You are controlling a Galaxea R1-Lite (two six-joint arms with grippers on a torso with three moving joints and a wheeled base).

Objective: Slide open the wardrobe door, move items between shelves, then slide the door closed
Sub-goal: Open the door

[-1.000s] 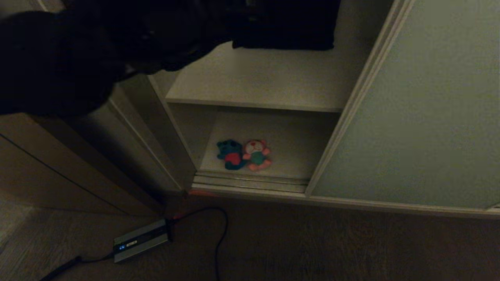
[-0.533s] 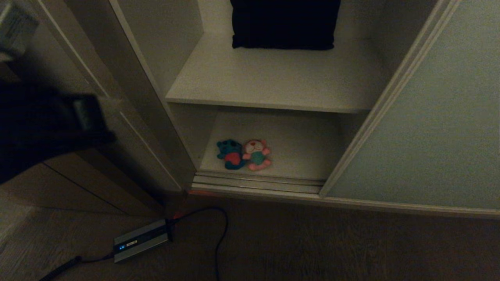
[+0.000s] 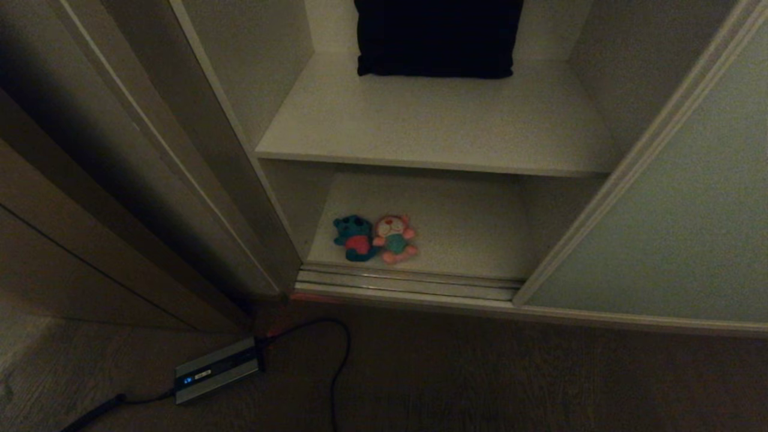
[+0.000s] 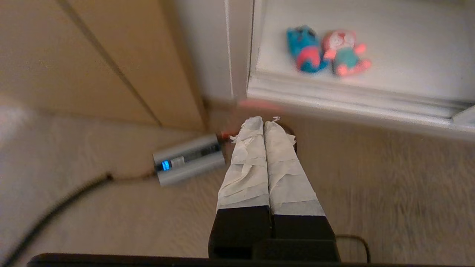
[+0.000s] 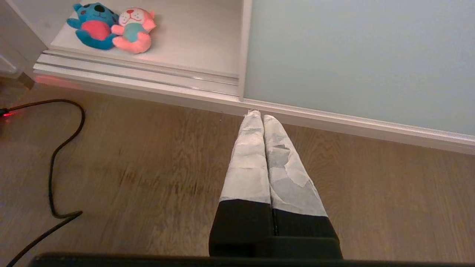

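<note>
Gone from the head camera's sight since a second ago, the left gripper [image 4: 264, 124] now hangs over the wood-grain floor [image 5: 148, 167], its white-taped fingers [image 4: 246, 167] pressed together and empty, tips toward the wardrobe's sill. The pale grey-green sliding wardrobe door [image 3: 672, 228], matte and edged by a thin cream frame strip, has slid farther right, baring more of the opening.

The right gripper [image 5: 258, 115] likewise hangs above the floor with taped fingers [image 5: 248, 163] pressed together, holding nothing, tips just short of the cream sill below the door.

On the lower off-white shelf board [image 3: 468, 228], near its front left corner and just behind the sliding tracks, two small plush toys lie on their backs, touching side by side, heads toward the wardrobe's back and feet toward the sill: a teal bear in a red shirt [image 3: 354, 238] on the left, a pink toy with white face and teal shirt [image 3: 394, 239] on the right. The upper shelf board [image 3: 432, 126] carries a dark folded cloth [image 3: 437, 37] at its rear.

A silver box with a small blue light [image 3: 217, 369] and a black cable [image 3: 336, 366] lie on the floor beside the brown wooden panel [image 3: 72, 240].
</note>
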